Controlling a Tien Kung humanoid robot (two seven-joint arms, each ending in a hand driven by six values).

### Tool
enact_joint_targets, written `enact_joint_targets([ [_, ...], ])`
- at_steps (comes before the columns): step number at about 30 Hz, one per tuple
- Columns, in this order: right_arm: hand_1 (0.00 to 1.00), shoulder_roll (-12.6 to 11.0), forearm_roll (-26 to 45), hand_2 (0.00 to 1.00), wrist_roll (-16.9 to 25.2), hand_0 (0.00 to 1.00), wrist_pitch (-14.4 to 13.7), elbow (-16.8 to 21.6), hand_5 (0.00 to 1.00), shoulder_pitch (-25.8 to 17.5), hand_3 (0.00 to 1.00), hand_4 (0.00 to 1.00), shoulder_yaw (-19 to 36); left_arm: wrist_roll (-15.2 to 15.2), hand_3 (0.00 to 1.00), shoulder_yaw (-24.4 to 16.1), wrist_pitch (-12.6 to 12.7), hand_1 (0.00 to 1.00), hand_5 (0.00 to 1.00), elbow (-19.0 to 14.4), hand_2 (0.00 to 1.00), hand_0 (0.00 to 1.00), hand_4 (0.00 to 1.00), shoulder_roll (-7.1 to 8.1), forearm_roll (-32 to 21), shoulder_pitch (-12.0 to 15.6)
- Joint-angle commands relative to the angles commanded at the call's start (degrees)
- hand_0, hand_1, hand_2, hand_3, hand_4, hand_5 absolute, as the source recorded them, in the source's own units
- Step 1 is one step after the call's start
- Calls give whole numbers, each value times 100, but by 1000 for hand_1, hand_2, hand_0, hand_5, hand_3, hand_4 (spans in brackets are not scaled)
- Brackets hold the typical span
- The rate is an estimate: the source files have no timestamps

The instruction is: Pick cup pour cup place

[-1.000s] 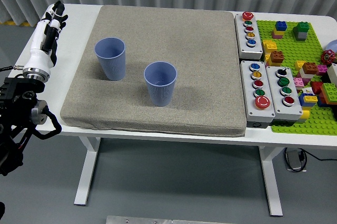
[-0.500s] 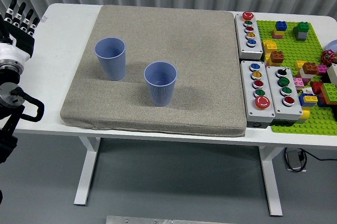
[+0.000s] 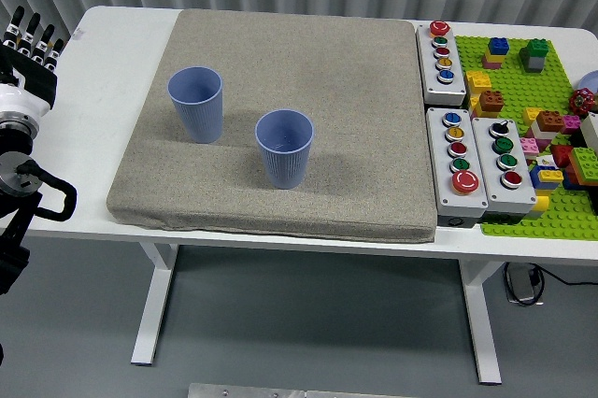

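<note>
Two blue ribbed paper cups stand upright on a grey-beige mat [image 3: 308,71]. One cup [image 3: 195,103] is at the mat's left. The other cup [image 3: 284,148] stands a little nearer and to its right. My left hand [image 3: 28,43] is at the picture's left edge, off the table's left side, fingers straight and spread upward, holding nothing. It is well clear of both cups. My right arm does not show.
Three grey button boxes [image 3: 458,164] sit right of the mat. Beyond them a green baseplate [image 3: 523,220] carries several coloured bricks. The white table [image 3: 117,52] has a bare strip left of the mat.
My left arm has pulled back from over the table's left edge to the picture's left border. The cups have not moved.
</note>
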Motion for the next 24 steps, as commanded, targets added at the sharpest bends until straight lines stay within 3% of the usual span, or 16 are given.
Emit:
enact_joint_targets([
  [24, 667, -18, 165, 609, 65, 694, -78, -9, 294, 36, 612, 2, 17, 67, 973, -125, 110, 924, 998, 5, 985, 945, 826, -154, 322, -72],
])
